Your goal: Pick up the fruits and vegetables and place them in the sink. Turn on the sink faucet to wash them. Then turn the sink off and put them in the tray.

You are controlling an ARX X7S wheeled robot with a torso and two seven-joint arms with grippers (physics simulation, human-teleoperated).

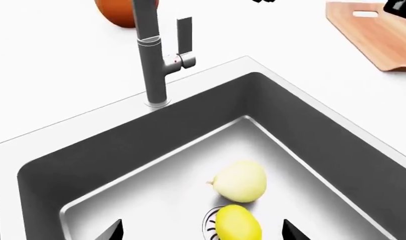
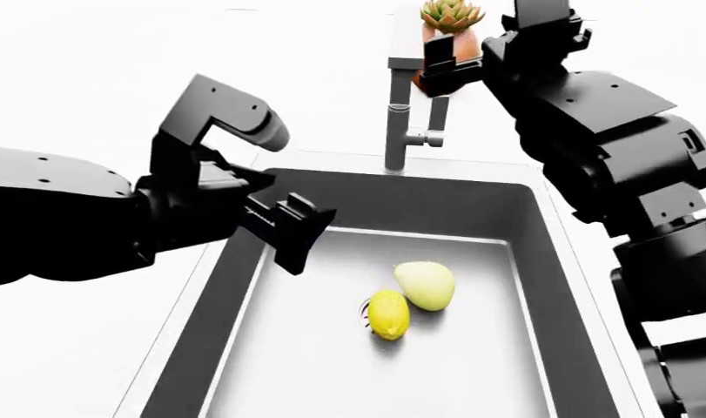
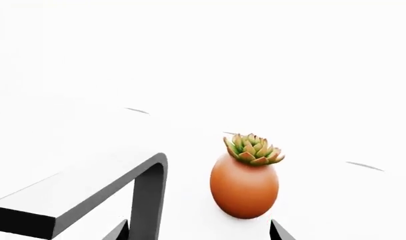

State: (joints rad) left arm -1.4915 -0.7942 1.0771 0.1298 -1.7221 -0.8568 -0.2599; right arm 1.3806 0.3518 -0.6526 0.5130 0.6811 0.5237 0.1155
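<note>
Both fruits lie on the floor of the sink. The small bright yellow lemon rests over the round drain, touching the larger pale yellow-green fruit. My left gripper hangs open above the basin's left side, and in the left wrist view its fingertips flank the lemon and pale fruit from above. The sink faucet stands behind the basin, with its side lever upright. My right gripper is open beside the faucet's spout, holding nothing. The wooden tray lies on the counter.
An orange-brown pot with a succulent stands behind the faucet, seen between my right gripper's fingertips. White counter surrounds the sink rim. No water shows at the spout.
</note>
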